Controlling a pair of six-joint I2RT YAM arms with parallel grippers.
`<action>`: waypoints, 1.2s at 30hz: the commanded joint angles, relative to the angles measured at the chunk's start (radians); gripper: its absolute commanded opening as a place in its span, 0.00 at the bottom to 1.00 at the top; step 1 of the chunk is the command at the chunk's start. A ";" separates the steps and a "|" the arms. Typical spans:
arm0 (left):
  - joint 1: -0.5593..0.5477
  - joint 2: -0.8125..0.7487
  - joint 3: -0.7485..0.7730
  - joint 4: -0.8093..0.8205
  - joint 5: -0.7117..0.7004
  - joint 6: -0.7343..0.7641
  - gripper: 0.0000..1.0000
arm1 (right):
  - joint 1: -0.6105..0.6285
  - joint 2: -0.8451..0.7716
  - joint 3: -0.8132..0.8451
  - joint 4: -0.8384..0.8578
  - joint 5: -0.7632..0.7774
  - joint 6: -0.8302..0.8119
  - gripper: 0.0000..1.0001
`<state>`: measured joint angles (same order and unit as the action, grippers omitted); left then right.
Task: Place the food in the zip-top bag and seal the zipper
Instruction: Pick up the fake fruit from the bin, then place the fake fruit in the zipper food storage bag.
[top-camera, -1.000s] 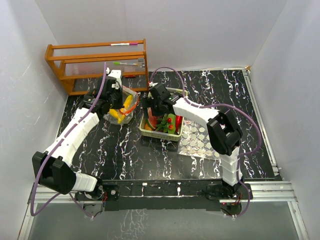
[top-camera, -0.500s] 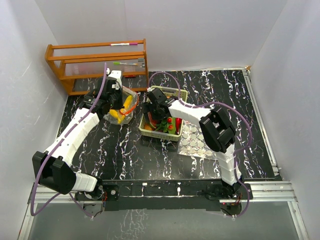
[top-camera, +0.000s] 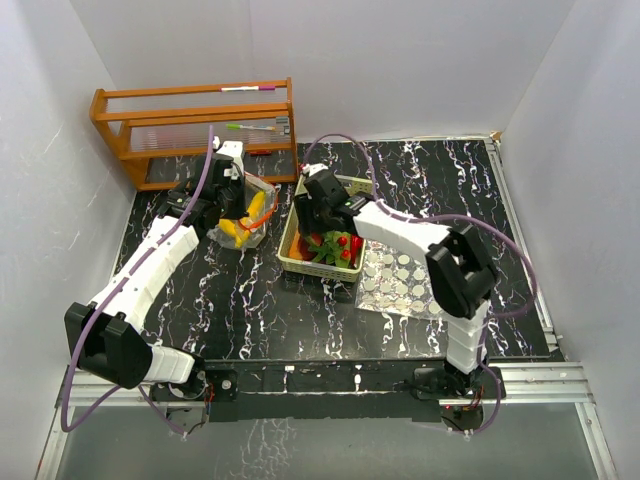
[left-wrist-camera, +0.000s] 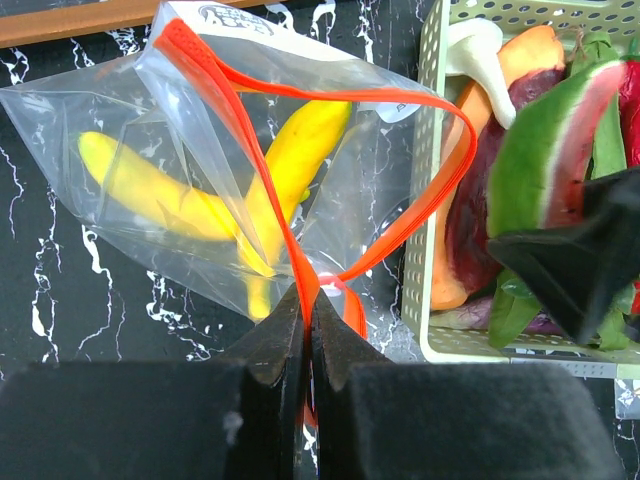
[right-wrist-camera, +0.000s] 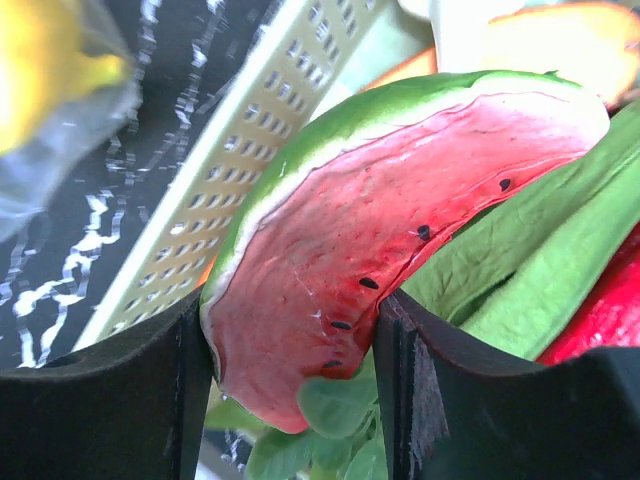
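The clear zip-top bag (left-wrist-camera: 120, 110) with an orange zipper strip lies left of the basket, its mouth held open, with yellow bananas (left-wrist-camera: 290, 150) inside. My left gripper (left-wrist-camera: 308, 300) is shut on the orange zipper edge; it also shows in the top view (top-camera: 240, 205). My right gripper (right-wrist-camera: 290, 350) is shut on the red-green watermelon slice (right-wrist-camera: 380, 220) over the basket's left end, as the top view (top-camera: 318, 222) shows. Green pods (right-wrist-camera: 540, 260), a purple aubergine (left-wrist-camera: 470, 210) and an orange wedge (left-wrist-camera: 520, 55) lie in the pale green basket (left-wrist-camera: 432, 200).
A wooden rack (top-camera: 195, 130) stands at the back left, just behind the bag. A clear sheet with round silver dots (top-camera: 400, 280) lies right of the basket (top-camera: 300, 268). White walls close in the black marbled table (top-camera: 250, 320).
My right arm has kept its gripper over the basket's left end, its elbow swinging left and then right. The left arm and the bag have not moved.
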<state>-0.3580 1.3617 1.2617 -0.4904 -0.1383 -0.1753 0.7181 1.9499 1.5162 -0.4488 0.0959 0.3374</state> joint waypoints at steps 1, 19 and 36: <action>-0.003 -0.022 0.013 -0.005 0.013 0.006 0.00 | 0.002 -0.185 -0.053 0.163 -0.030 -0.011 0.39; -0.003 -0.009 0.038 -0.009 0.021 0.009 0.00 | -0.001 -0.357 -0.179 0.489 -0.861 -0.051 0.41; -0.002 -0.104 0.017 -0.005 0.106 -0.019 0.00 | -0.056 -0.051 -0.012 0.652 -1.016 0.121 0.41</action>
<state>-0.3565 1.3327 1.2625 -0.5007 -0.0917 -0.1768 0.6727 1.8801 1.4075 0.1093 -0.8917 0.4110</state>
